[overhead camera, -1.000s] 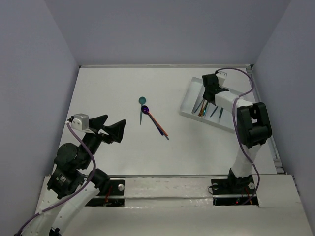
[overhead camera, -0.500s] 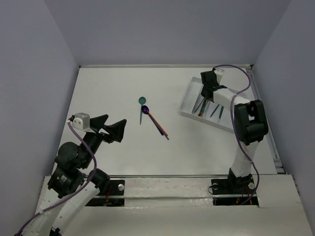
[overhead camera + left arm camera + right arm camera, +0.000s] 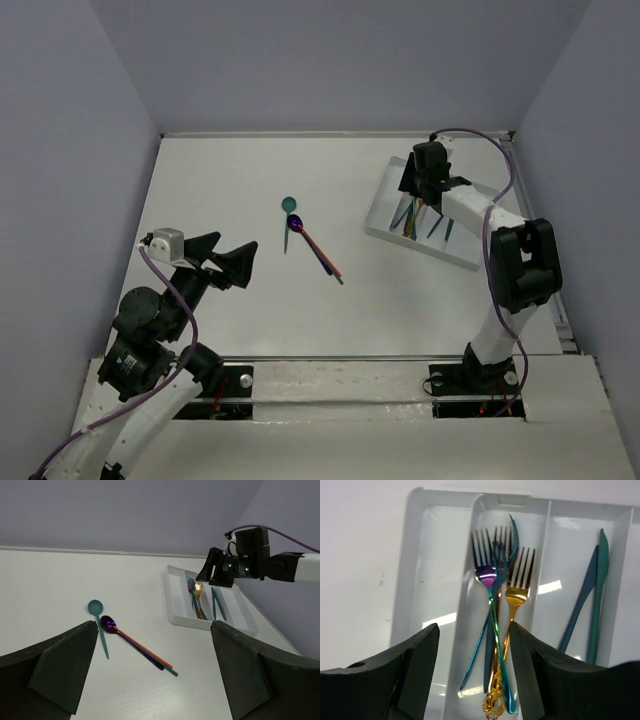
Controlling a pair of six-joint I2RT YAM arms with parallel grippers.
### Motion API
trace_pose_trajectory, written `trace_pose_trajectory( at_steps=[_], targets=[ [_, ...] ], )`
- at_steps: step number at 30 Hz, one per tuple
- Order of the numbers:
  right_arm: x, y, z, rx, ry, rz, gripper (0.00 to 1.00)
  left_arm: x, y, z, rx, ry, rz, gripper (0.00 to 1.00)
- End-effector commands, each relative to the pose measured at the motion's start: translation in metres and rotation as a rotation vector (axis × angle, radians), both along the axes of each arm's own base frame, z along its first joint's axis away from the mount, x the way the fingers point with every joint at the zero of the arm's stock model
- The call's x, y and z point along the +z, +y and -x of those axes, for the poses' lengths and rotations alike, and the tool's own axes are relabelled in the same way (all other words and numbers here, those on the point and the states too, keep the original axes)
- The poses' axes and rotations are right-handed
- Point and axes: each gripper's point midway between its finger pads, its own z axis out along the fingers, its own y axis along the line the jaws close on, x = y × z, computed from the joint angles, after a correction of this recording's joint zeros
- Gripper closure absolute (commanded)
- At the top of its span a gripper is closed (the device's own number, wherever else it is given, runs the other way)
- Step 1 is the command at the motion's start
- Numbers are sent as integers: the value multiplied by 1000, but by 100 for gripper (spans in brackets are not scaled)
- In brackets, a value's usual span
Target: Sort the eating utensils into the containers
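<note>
The right gripper (image 3: 472, 645) hangs over the shallow white plastic tray with long parallel compartments (image 3: 436, 565). Over the last second its wrist has drawn slightly toward the tray's far end and its elbow has swung outward. Its dark fingers stand well apart with nothing between them. Directly beneath, in the tray's second compartment, lies a small heap of slim forks: an iridescent purple-teal fork (image 3: 496, 615) crosses a gold fork (image 3: 514, 597), with at least one blue one under them. A blue knife (image 3: 579, 600) and a teal knife (image 3: 598, 590) lie side by side in the next compartment along, and the compartment on the side facing the loose utensils is bare. This reads as a fork just delivered and let go, so the arm looks free for another trip. Well left of the tray, on the white table (image 3: 220, 180), wait a round-bowled teal spoon (image 3: 96, 615), a glossy purple spoon (image 3: 108, 624) just beside it, and a slim orange utensil (image 3: 145, 649) lying along a darker one. The left gripper (image 3: 154, 630) has not moved: it hovers wide open and empty, farther from the tray than those leftovers.
</note>
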Motion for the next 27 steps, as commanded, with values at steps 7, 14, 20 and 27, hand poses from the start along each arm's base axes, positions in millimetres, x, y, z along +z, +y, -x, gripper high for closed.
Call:
trace_pose_trajectory(
  at_steps=[7,14,20,27],
  targets=[
    [12,187,72,569,4,-27,71,19,5,-6,34,-43,15,1],
    [-27,264,131,789,118,35,73,19,8,-9,53,-42,11,1],
    [-49,273,140,804,175,72,64,17,9,-12,59,-38,8,1],
    [-66,266,142,777,213,99,65,18,12,-14,72,-40,7,1]
  ],
)
